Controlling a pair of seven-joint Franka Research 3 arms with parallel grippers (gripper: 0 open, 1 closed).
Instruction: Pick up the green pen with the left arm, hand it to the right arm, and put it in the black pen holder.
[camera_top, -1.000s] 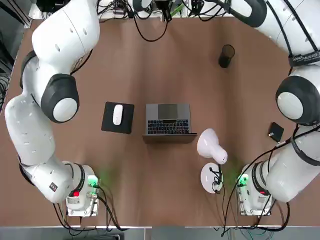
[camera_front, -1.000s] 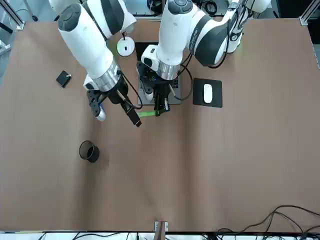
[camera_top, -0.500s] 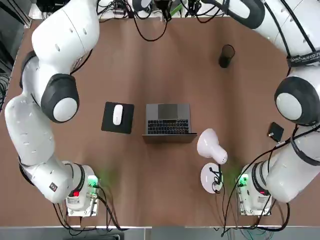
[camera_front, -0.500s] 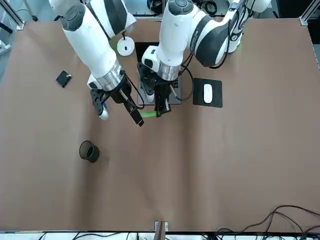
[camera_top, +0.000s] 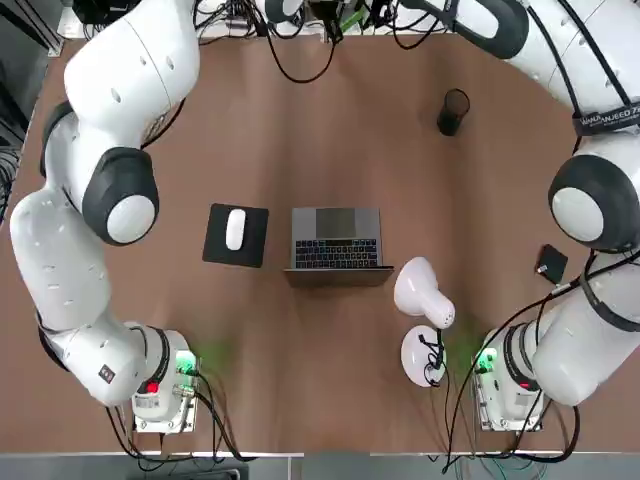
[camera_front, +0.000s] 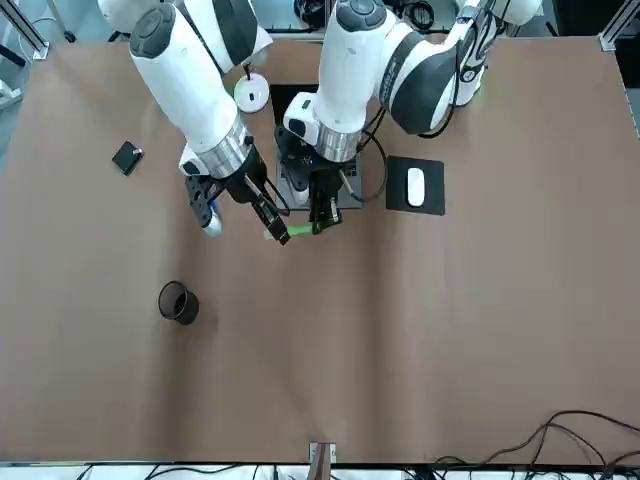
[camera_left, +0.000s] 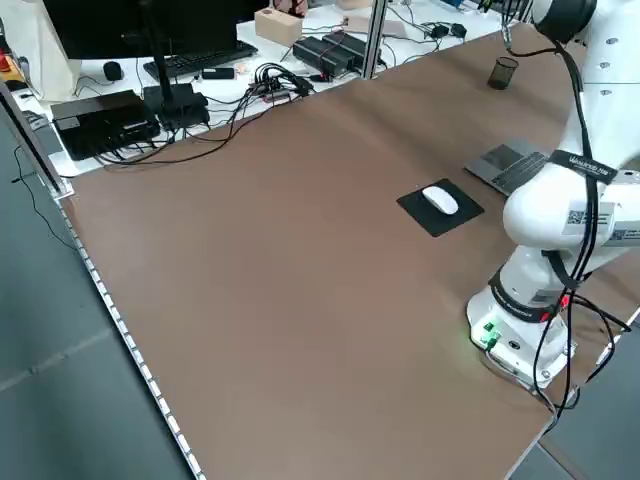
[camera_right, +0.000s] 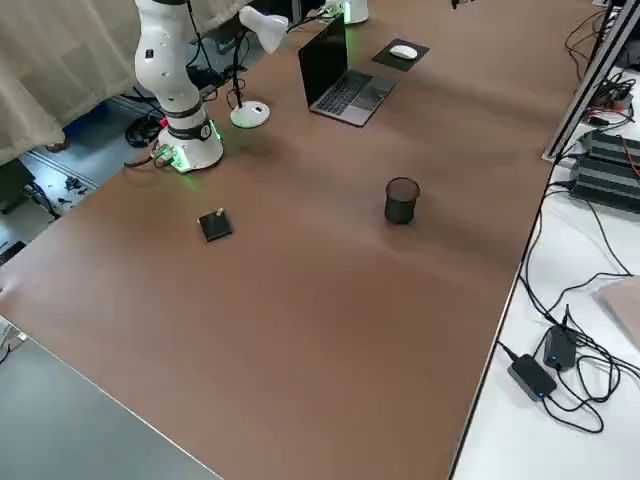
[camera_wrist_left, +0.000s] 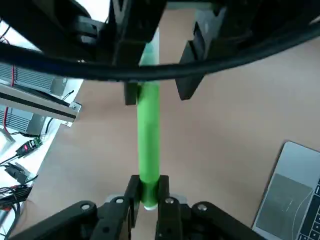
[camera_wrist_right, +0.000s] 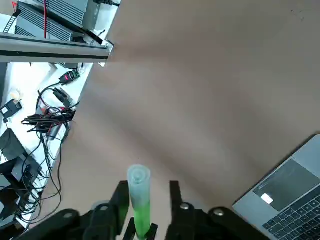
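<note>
Green pen (camera_wrist_left: 149, 135), one, pinched by left tool (camera_wrist_left: 148, 192), right tool (camera_wrist_right: 146, 196) wide around it

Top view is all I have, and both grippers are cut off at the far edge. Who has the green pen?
Observer: The left gripper is shut on one end of the green pen, as the left wrist view shows.
Operator: Right gripper?
Observer: The right gripper straddles the pen's other end. Its fingers are open, with a gap showing beside the pen.
Operator: Where's the holder relative to them?
Observer: In the front view the black pen holder stands upright on the table, apart from both grippers, on the right arm's side.
</note>
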